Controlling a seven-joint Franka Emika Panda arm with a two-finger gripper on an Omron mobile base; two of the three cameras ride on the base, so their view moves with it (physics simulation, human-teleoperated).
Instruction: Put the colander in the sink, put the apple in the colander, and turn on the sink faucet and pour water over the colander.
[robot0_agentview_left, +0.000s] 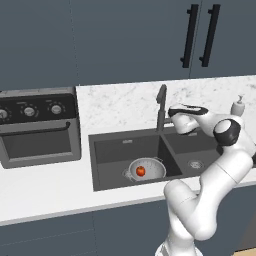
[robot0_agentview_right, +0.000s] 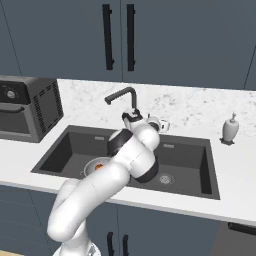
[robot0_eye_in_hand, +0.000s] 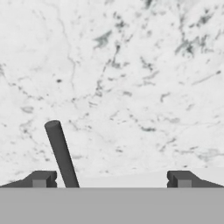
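The silvery colander (robot0_agentview_left: 146, 169) sits in the left basin of the dark double sink (robot0_agentview_left: 112, 150), with the red-orange apple (robot0_agentview_left: 141, 171) inside it. In the right base view my arm hides most of the colander (robot0_agentview_right: 93, 167); a bit of the apple (robot0_agentview_right: 99, 166) still shows. The dark gooseneck sink faucet (robot0_agentview_left: 161, 102) stands behind the basins' divider. My gripper (robot0_agentview_left: 170, 113) is open right beside the faucet, at mid height. In the hand view its slim dark lever (robot0_eye_in_hand: 61, 153) rises between my fingertips, close to the left one (robot0_eye_in_hand: 41, 178), against the marble wall. No water shows.
A dark oven (robot0_agentview_left: 37, 127) with knobs stands on the counter left of the sink. A small white soap dispenser (robot0_agentview_left: 238, 106) stands at the back right. Dark cabinets with long handles (robot0_agentview_left: 200, 35) hang above. The right basin (robot0_agentview_right: 185, 160) holds just its drain.
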